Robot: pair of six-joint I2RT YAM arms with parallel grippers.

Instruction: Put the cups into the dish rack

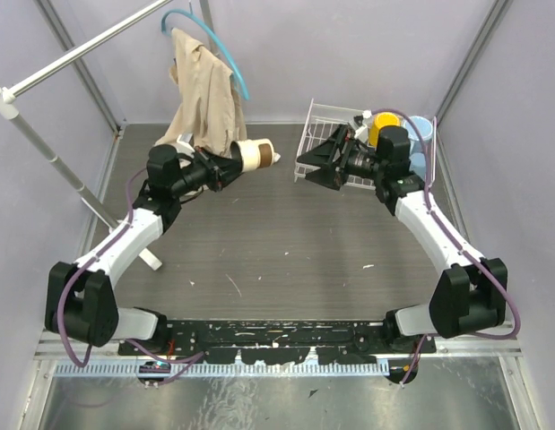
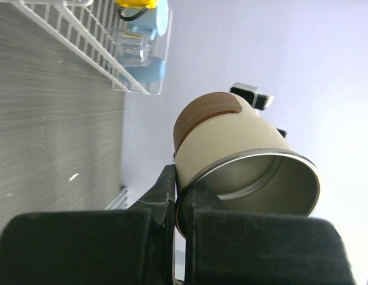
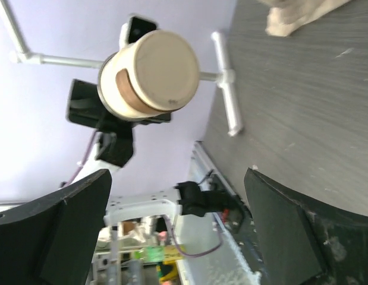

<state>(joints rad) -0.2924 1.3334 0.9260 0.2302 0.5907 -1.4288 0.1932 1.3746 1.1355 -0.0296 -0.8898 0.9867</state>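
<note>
My left gripper (image 1: 230, 166) is shut on the rim of the metal cup (image 1: 256, 154), which is cream outside with a brown band and silvery inside. It holds the cup on its side above the table, base pointing right. In the left wrist view the fingers (image 2: 166, 190) pinch the cup's (image 2: 237, 154) wall. My right gripper (image 1: 308, 166) is open and empty in front of the white wire dish rack (image 1: 326, 121), facing the cup (image 3: 151, 80), a gap apart. The rack holds a yellow mug (image 1: 382, 127), a light blue mug (image 1: 420, 130), a blue tumbler (image 1: 417, 163) and a clear glass (image 2: 133, 50).
A white pole clothes stand (image 1: 44, 143) stands at the left, its foot (image 3: 228, 107) on the grey table. A beige cloth (image 1: 201, 94) hangs from a teal hanger at the back, just behind my left gripper. Purple walls close in the table.
</note>
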